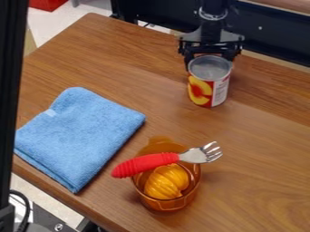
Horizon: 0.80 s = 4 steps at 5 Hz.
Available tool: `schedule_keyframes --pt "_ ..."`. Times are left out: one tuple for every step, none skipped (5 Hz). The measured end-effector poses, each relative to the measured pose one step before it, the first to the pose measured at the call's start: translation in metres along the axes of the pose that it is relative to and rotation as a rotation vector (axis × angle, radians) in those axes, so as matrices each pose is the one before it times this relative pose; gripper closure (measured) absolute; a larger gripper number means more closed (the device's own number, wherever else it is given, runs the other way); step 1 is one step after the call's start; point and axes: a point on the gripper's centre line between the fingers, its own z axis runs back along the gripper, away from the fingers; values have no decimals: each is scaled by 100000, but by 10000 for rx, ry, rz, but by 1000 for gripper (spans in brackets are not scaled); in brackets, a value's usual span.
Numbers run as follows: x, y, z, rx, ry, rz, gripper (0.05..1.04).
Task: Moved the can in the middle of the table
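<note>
The black gripper (pixel 210 48) hangs near the top of the camera view, right of centre, at the upper rim of the can. The can (pixel 209 86) stands upright below and in front of it, with a silvery round top and a red, yellow and white label showing fruit. The can's top hides part of the gripper's lower end, and whether the two touch cannot be made out. Brown wooden table (pixel 266 131) surface surrounds the can.
A folded blue cloth (pixel 79 133) lies at the left. Toward the front, an orange translucent cup (pixel 167 204) holds a ridged orange-yellow thing (pixel 165 182). A fork (pixel 148 164) with a red handle rests across the cup. The table's left front edge runs below the cloth.
</note>
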Motion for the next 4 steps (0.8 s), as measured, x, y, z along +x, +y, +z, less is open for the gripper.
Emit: schedule_keyframes --pt "-1180 469 353 -48 135 57 85" --pt "-1108 168 -160 48 287 -270 85" --pt "-1183 73 20 -29 -8 -181 85" --pt "-1203 -68 215 -59 -11 -296 85"
